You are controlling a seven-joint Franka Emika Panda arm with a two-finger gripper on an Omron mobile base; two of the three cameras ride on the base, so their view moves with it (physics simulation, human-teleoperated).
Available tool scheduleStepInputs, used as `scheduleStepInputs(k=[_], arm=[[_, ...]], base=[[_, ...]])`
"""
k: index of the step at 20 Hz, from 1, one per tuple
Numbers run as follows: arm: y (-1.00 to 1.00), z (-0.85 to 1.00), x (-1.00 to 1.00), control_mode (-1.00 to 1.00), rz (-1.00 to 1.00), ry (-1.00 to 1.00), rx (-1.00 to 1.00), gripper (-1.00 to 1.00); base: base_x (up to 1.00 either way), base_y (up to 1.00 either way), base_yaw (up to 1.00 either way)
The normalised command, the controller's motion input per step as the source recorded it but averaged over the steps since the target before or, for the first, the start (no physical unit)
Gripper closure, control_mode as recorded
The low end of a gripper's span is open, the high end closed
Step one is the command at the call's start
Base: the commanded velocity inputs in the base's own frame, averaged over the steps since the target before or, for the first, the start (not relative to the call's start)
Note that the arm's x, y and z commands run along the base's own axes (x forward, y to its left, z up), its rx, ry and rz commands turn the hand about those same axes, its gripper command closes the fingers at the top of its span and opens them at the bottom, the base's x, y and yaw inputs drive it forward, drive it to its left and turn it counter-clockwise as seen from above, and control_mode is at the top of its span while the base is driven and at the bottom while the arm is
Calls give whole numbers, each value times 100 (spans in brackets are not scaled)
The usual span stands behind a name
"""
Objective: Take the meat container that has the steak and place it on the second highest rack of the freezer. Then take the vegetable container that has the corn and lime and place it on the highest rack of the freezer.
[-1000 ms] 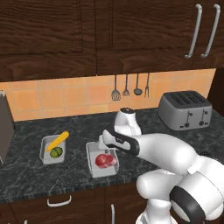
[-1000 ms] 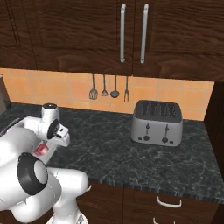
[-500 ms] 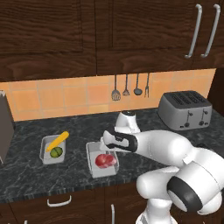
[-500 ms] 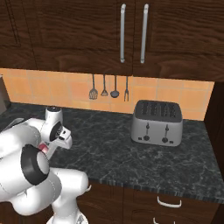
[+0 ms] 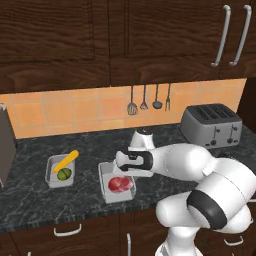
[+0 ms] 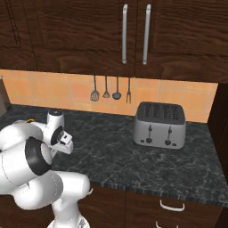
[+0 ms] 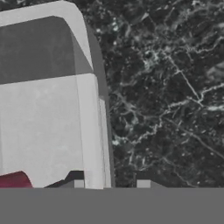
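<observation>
hiding most of its own fingers, the gripper (image 5: 123, 172) sat low over the right wall of the meat container (image 5: 106, 176); in the hand view two dark finger tips (image 7: 78, 183) stood either side of that white wall, one inside the tray and one outside, set narrow, though whether they actually pinched the wall could not be told. the steak (image 5: 120, 184) showed as a red slab in the near half of the tray, and just a dark red corner of it (image 7: 15, 180) was caught at the bottom of the hand view. in the right base view the robot's white body covered both trays.

the counter (image 5: 165, 137) was black speckled stone, with an orange tiled backsplash (image 5: 90, 107) and dark wood cabinets (image 5: 65, 40) above. four utensils (image 5: 149, 98) hung on the wall, a silver toaster (image 5: 210, 125) stood far right, and a grey slab (image 5: 6, 145) was cut off by the left edge.

the vegetable container (image 5: 51, 173) lay left of the meat tray, apart from it. the corn (image 5: 66, 161) lay with its long axis diagonal, near-left to far-right, its far end past the rim; the lime (image 5: 63, 174) sat just nearer.
</observation>
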Motion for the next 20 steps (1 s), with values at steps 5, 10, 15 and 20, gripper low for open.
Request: scheduleStepInputs(k=[5, 10, 15, 20], arm=[[-4, -3, -9, -100, -2, 0, 0, 100], [-31, 38, -41, -100, -11, -1, 0, 100], [-28, 70, -31, -100, -12, 0, 0, 100], [-23, 81, -16, -100, -14, 0, 0, 100]], base=[[0, 0, 0], [0, 0, 0], [0, 0, 0], [0, 0, 0]])
